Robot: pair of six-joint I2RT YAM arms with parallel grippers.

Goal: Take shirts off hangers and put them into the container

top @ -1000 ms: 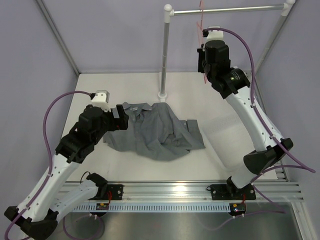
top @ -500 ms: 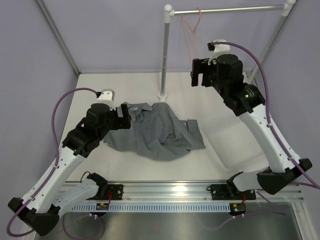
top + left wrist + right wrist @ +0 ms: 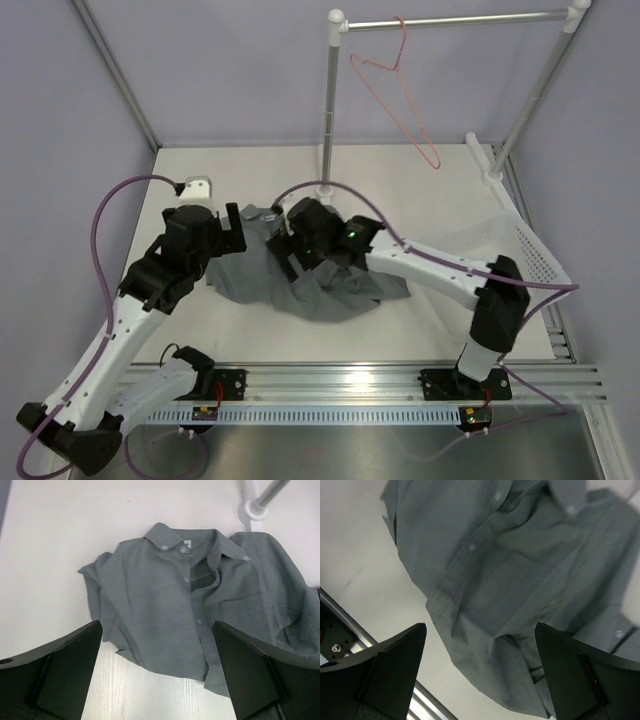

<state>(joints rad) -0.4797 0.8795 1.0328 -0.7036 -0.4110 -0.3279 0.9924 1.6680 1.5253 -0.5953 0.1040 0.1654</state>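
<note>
The grey-green shirt (image 3: 335, 295) lies crumpled on the table, collar toward the back, off the hanger; it fills the left wrist view (image 3: 200, 590) and the right wrist view (image 3: 520, 580). The pink wire hanger (image 3: 395, 95) hangs bare by its hook from the rail. The white mesh container (image 3: 535, 258) stands at the right edge with no shirt in it. My left gripper (image 3: 235, 238) hovers open over the shirt's left hem (image 3: 160, 680). My right gripper (image 3: 290, 255) hovers open above the shirt's middle (image 3: 482, 675), holding nothing.
A grey metal rail (image 3: 460, 18) runs across the back on upright posts; the left post (image 3: 328, 110) stands just behind the shirt's collar, with its base (image 3: 252, 512) close to the cloth. An aluminium track (image 3: 350, 380) lines the near table edge.
My right gripper opened and let go of the hanger, then the arm swung down from the rail to over the shirt. The hanger now swings free on the rail. My left arm barely shifted.
</note>
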